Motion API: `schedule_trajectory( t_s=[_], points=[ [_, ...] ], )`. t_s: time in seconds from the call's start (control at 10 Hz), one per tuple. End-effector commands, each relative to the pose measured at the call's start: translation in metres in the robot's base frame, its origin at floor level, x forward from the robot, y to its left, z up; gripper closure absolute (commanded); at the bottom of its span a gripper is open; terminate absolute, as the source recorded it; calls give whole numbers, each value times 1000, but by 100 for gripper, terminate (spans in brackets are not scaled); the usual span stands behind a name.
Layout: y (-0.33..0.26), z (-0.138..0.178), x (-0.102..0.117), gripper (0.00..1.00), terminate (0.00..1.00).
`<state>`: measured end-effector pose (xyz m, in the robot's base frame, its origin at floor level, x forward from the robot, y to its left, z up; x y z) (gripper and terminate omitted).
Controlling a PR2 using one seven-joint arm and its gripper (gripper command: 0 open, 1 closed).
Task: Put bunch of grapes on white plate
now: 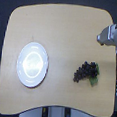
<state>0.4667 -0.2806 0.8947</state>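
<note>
A round glossy white plate (32, 64) lies on the wooden table toward the exterior view's left, and it holds nothing. The bunch of grapes (85, 70), dark purple-black with a green leaf at its lower right, rests on the table toward the exterior view's right, well apart from the plate. My gripper (102, 37) hangs at the right edge, above and to the right of the grapes, not touching them. It is small and blurred, so its jaw state is unclear.
The light wooden table (66, 30) has rounded corners and fills most of the view. My grey arm (116, 35) enters from the exterior view's right edge. A dark floor surrounds the table, with a white base at the bottom.
</note>
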Motion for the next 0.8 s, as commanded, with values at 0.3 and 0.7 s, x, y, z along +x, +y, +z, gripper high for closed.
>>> schedule_trajectory(
  t_s=[0.3, 0.7],
  points=[
    [20, -43, -31, 0, 0],
    [49, -73, -43, 0, 0]
  ],
)
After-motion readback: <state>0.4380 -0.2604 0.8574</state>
